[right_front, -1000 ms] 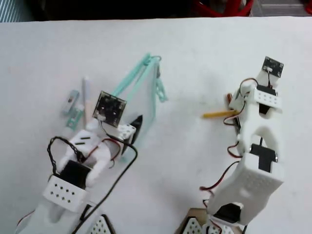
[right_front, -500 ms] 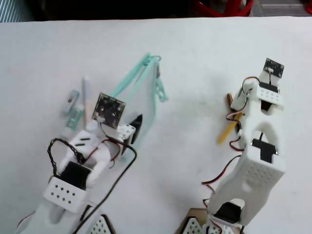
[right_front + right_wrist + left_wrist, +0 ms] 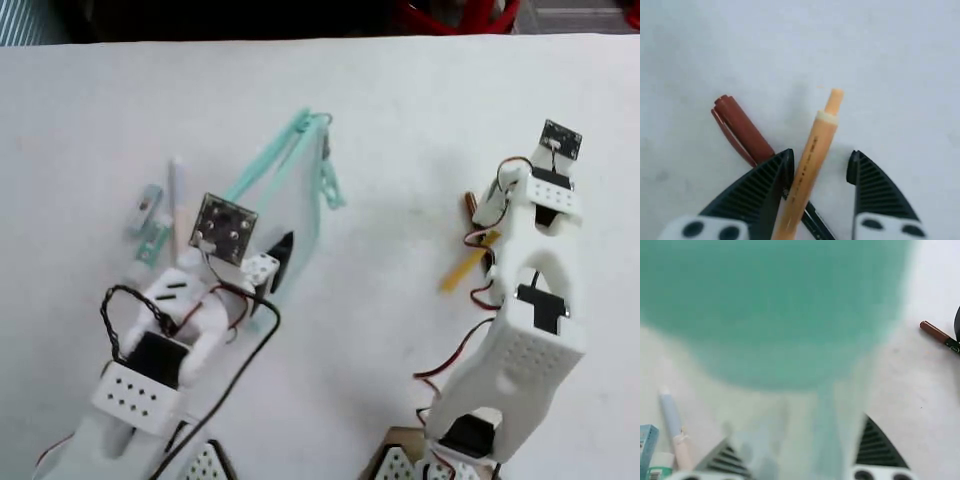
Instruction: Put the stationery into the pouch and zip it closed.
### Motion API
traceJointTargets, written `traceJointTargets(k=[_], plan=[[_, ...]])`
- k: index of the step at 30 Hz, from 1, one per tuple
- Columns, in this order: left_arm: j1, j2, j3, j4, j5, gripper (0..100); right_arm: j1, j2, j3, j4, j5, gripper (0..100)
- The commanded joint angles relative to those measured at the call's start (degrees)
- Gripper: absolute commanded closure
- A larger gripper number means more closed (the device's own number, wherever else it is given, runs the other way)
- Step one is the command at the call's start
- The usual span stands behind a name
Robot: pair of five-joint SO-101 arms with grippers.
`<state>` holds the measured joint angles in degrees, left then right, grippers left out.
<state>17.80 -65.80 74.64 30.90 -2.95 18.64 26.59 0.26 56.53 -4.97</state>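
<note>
The translucent pouch (image 3: 290,190) with teal edges lies left of centre, and its blurred teal body (image 3: 780,315) looms close in the left wrist view. My left gripper (image 3: 272,265) is open at the pouch's near edge, with the material between its fingers (image 3: 875,445). A yellow pen (image 3: 462,268) lies slanted under my right gripper (image 3: 484,236). In the right wrist view, the pen (image 3: 812,155) sits inside the open right gripper (image 3: 817,170), against one finger with a gap to the other. A brown pen (image 3: 740,130) lies crossed beneath it.
A white pen (image 3: 173,200) and small teal items (image 3: 150,220) lie left of the pouch. The brown pen's tip (image 3: 468,205) pokes out beside the right arm. White table (image 3: 400,120) stretches bare between the arms and toward the back.
The yellow pen swung from lying sideways to a slant, its free end dropping toward the front edge. The right arm shifted slightly. The left arm and pouch barely moved.
</note>
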Motion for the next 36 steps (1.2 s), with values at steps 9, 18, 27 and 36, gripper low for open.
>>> traceJointTargets(k=[9, 18, 27, 36], plan=[[-0.1, -0.4, 0.1, -1.0, -2.5, 83, 2.0, -6.4, 3.7, -3.6, 0.4, 87.3], [-0.1, -0.4, 0.1, -1.0, -2.6, 83, 2.2, -6.9, 4.5, -4.0, -0.2, 87.2], [-0.1, -0.4, 0.1, -1.0, -2.7, 83, 2.4, -6.9, 4.3, -3.6, -1.2, 87.5], [0.2, -0.4, 0.1, -1.0, -2.7, 83, 2.5, -6.9, 4.2, -3.6, -1.2, 95.8]])
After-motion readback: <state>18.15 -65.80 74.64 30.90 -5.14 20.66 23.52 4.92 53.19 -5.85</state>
